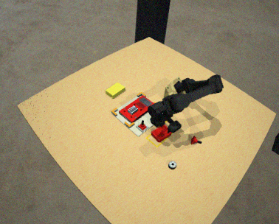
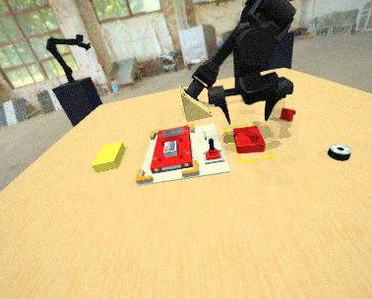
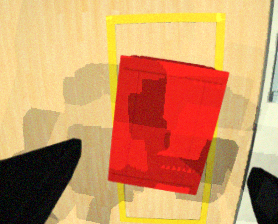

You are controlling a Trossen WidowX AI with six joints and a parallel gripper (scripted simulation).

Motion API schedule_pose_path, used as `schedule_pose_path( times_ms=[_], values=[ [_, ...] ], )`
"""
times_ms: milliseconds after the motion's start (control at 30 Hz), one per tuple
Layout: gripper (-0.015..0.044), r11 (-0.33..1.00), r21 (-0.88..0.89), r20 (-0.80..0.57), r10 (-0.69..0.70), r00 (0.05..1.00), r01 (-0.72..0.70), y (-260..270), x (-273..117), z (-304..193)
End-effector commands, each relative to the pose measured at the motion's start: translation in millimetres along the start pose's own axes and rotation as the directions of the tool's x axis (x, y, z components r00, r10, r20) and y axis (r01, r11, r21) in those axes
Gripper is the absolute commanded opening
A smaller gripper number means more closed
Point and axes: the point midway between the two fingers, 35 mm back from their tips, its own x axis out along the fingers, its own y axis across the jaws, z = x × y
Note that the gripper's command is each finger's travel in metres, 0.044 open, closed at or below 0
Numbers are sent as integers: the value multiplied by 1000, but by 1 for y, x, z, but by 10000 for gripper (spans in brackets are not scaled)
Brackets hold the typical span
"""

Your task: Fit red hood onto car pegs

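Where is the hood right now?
The hood lies on the table inside the yellow outline, skewed across it, just right of the jig in the exterior view. The open claw hovers directly above.
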Motion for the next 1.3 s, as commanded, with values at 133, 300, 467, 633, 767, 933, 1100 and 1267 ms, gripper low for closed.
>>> schedule_pose_path(
  times_ms=[133,300,467,633,767,933,1100,1267],
  values=[
    [440,1000,5,0,5,1000,-5,0,5,0],
    [440,1000,5,0,5,1000,-5,0,8,0],
    [440,1000,5,0,5,1000,-5,0,10,0],
    [440,1000,5,0,5,1000,-5,0,13,0],
    [440,1000,5,0,5,1000,-5,0,15,0],
    [440,1000,5,0,6,1000,-6,1,18,0],
    [440,1000,5,0,6,1000,-6,1,21,-1],
    [440,1000,4,0,6,1000,-6,1,24,-1]
  ],
)
